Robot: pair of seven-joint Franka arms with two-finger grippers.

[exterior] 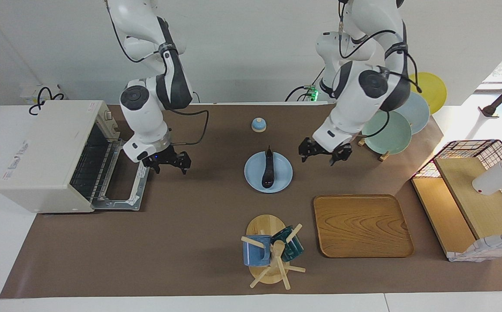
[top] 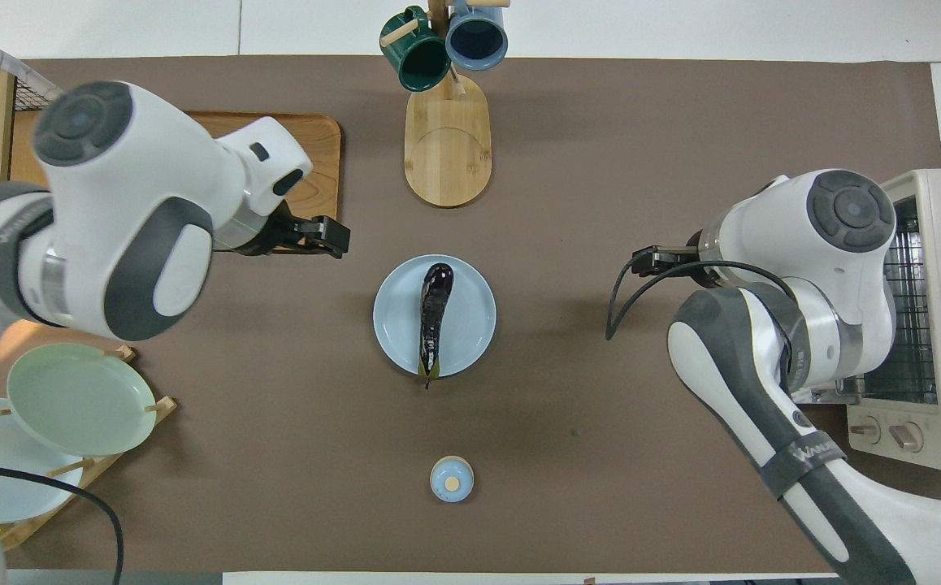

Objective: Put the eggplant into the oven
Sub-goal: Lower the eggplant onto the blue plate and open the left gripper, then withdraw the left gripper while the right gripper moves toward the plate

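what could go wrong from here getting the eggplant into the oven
1. The eggplant is slim and glossy and lies loose on the plate; it may slip or roll when gripped.
2. The oven door hangs open with the right gripper just over its edge, so a sideways move could knock it.
3. The left gripper hangs empty near the plate rack.

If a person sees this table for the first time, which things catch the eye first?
The dark eggplant lies on a pale blue plate mid-table. The white oven, its door down, stands at the right arm's end, with the right claw over the table by that door. The left claw hangs beside the plate; neither holds anything.
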